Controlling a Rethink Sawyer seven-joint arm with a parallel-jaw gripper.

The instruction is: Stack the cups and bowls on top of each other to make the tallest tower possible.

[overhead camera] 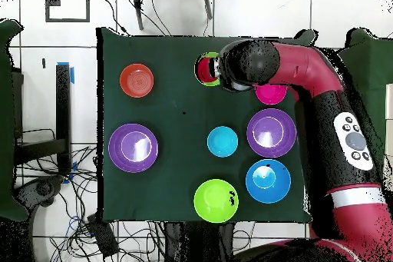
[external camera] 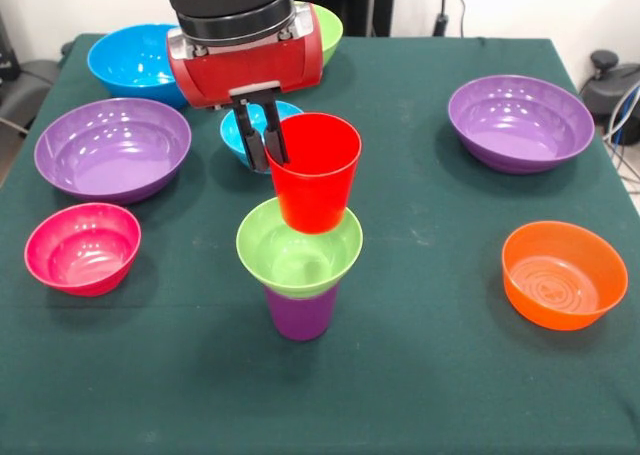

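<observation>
— Stacking looked how from the front?
— Purple cup (external camera: 300,313) stood on the table (external camera: 420,275), lime bowl (external camera: 298,247) upon it, red cup (external camera: 316,171) topmost; the hand (external camera: 262,135) pinched the red cup's rim.
— And overhead?
— The arm (overhead camera: 307,67) hid all but a red sliver and a bit of lime rim.

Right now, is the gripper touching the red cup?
Touching. In the front view the gripper straddles the rim of the red cup, one finger inside it and one outside, closed on the wall.
</observation>
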